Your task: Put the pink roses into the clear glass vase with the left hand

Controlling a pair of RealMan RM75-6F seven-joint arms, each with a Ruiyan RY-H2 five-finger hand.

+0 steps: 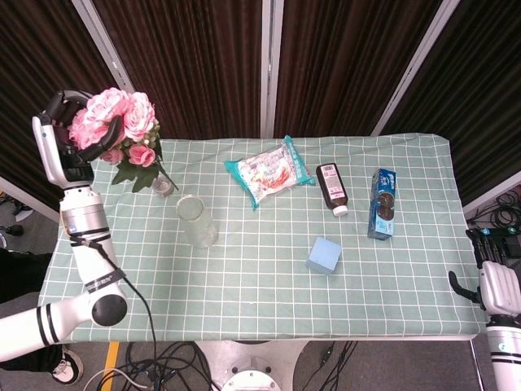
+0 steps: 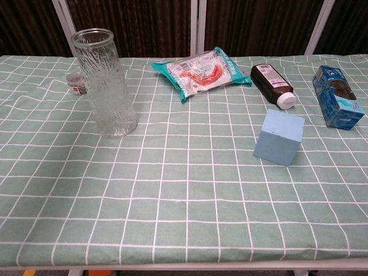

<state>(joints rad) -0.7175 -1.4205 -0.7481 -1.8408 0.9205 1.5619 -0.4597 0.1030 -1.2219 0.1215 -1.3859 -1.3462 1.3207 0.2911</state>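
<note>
Pink roses (image 1: 120, 124) sit gripped in my left hand (image 1: 67, 138), raised beyond the glass vase (image 1: 197, 221); right hand (image 1: 496, 285) seems empty, fingers unclear

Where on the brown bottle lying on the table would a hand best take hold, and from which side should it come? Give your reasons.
Grip the brown bottle across its flat labelled body, coming from above. It lies on its side with its white cap toward the near edge, so the broad middle is exposed; the cap end looks too narrow. The blue block crowds a low approach from the front.
</note>
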